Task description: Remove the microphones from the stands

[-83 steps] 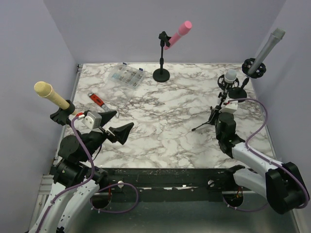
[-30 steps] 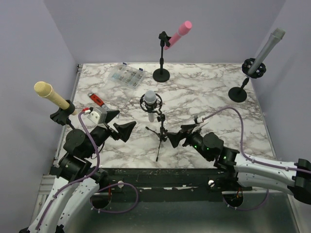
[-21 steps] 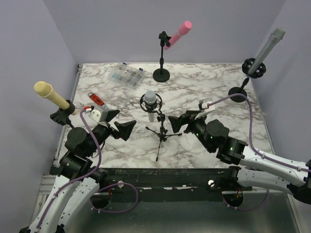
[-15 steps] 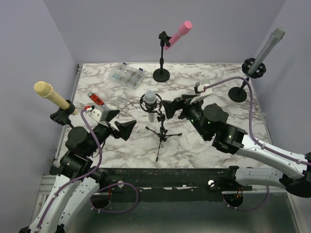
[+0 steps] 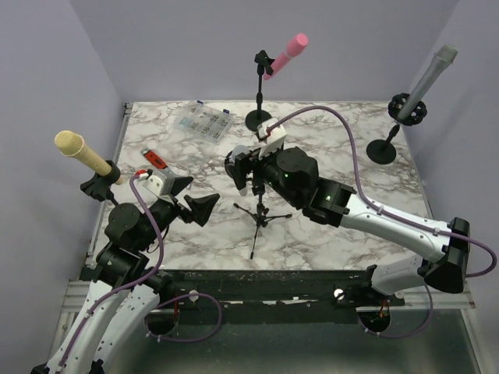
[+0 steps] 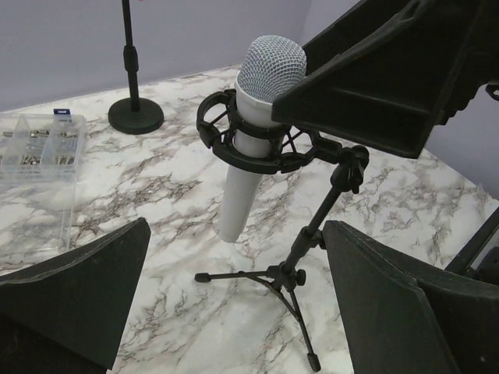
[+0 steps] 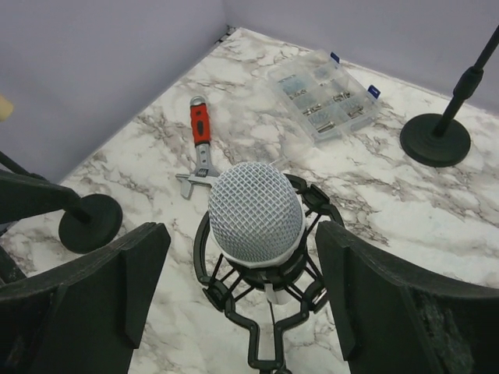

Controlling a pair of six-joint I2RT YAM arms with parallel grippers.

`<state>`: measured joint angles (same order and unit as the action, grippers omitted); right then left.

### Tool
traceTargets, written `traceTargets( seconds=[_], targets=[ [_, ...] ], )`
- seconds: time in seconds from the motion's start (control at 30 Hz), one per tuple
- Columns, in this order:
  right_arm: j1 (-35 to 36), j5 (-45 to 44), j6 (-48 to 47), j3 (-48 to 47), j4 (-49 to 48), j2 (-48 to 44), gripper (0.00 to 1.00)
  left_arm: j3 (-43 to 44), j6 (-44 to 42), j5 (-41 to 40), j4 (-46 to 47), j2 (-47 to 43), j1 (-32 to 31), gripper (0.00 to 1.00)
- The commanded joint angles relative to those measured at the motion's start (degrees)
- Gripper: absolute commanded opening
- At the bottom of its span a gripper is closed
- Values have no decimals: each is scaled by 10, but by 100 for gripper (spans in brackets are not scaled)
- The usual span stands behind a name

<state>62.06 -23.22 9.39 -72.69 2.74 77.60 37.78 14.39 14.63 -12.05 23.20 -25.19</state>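
A white microphone (image 5: 239,151) with a silver mesh head sits in the black shock-mount ring of a small tripod stand (image 5: 258,212) in the middle of the marble table. My right gripper (image 5: 243,167) reaches it from the right. In the right wrist view the right gripper (image 7: 242,234) is open, its two fingers on either side of the microphone head (image 7: 256,210) with a gap on each side. My left gripper (image 5: 198,195) is open and apart, to the left of the stand. Its wrist view shows the microphone (image 6: 257,117) upright in the stand (image 6: 312,234), beyond the left gripper (image 6: 235,234).
A pink microphone (image 5: 284,54) on a stand is at the back, a grey one (image 5: 425,78) at the right and a yellow one (image 5: 82,153) at the left edge. A clear parts box (image 5: 204,122) and a red-handled wrench (image 5: 156,162) lie at the back left.
My right arm has swung from the near right up and left to the microphone, and its fingers now straddle the mesh head. The left arm has hardly moved.
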Motion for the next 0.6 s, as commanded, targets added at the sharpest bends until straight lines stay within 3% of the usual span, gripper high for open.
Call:
traceTargets(
  seconds=[0.0,0.13,0.3,0.57],
  targets=[
    [8,-27,-25,-42,22,43,83,-2,4,21,12,-5,3,99],
    [19,-101,-50,-49,14,61,76,-3,4,22,13,-8,3,99],
    [20,-121,-60,-70,23,88,68,-2,4,22,13,-9,3,99],
    [35,-117,-81,-80,15,94,34,-3,4,22,13,-11,3,99]
  ],
)
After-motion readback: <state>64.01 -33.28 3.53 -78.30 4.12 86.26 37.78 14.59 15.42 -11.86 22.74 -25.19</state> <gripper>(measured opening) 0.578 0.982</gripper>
